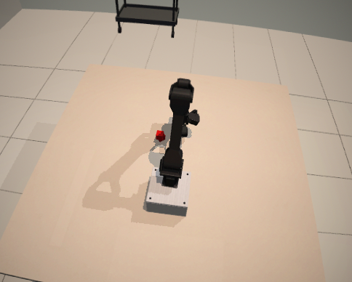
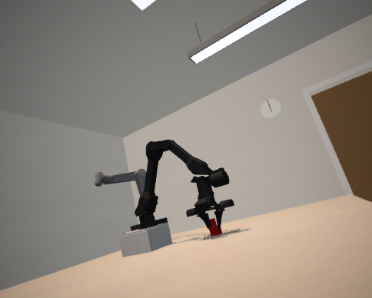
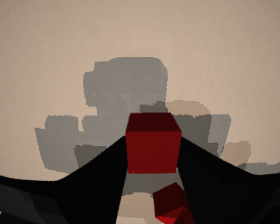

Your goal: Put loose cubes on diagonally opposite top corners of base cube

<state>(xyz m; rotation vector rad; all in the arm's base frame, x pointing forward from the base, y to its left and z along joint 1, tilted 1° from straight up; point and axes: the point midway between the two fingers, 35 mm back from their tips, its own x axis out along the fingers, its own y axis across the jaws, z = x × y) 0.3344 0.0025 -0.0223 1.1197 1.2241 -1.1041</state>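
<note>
My gripper is shut on a loose red cube, one fingertip on each side. The fingers point down and the cube is at table level. In the top view the arm hides this cube. A stack of red cubes stands close by, left of the arm in the top view and below the held cube in the wrist view. The stack's upper cube shows between the fingers, below the held cube. The base cube is mostly hidden, so how the upper cube sits cannot be told.
The black arm rises from a silver mounting block on the table. The right finger stands near the red stack in the wrist view. A cart stands beyond the table.
</note>
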